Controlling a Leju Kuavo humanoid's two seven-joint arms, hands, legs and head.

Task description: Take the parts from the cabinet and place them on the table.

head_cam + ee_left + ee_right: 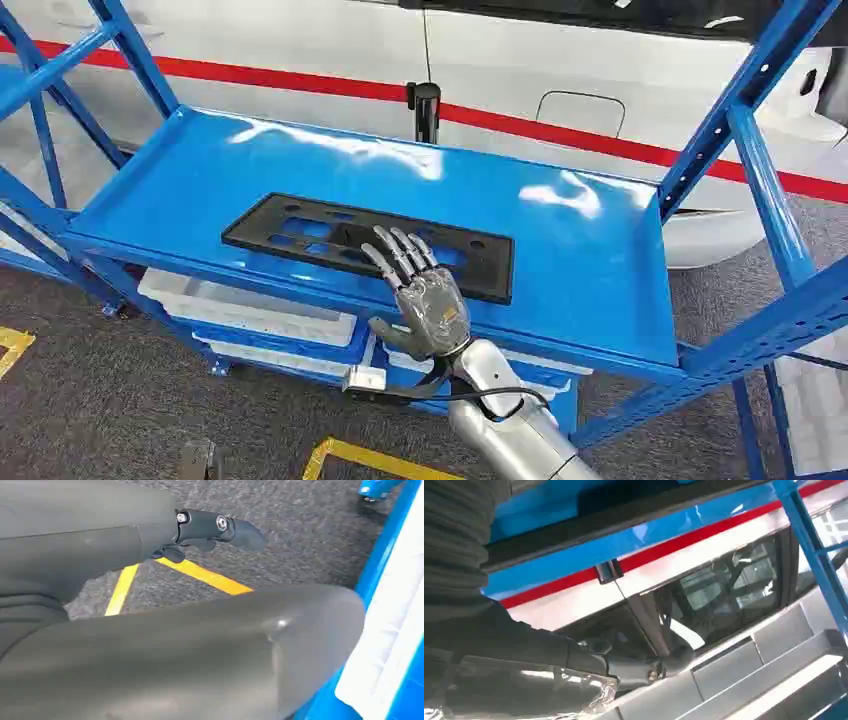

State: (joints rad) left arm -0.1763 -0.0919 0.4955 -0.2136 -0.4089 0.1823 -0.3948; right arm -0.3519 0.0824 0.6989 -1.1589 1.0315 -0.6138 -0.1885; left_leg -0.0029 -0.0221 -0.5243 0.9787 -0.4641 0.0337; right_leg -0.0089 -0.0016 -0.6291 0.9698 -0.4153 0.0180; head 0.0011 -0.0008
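Head view: the black part [368,246] is seen lying flat on the blue shelf [590,260]. It is not touched by the right hand [425,300], fingers spread, nor gripped. Nothing has been moved yet.

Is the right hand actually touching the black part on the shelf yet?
No. In the head view the right hand overlaps the black part, but it is held up in the air in front of it.

Hidden under the right hand's fingers [400,250]: the black slotted plate's [300,228] near middle. Cut off at 6 o'clock: the silver forearm [515,440]. Left hand [215,527] grip unreadable.
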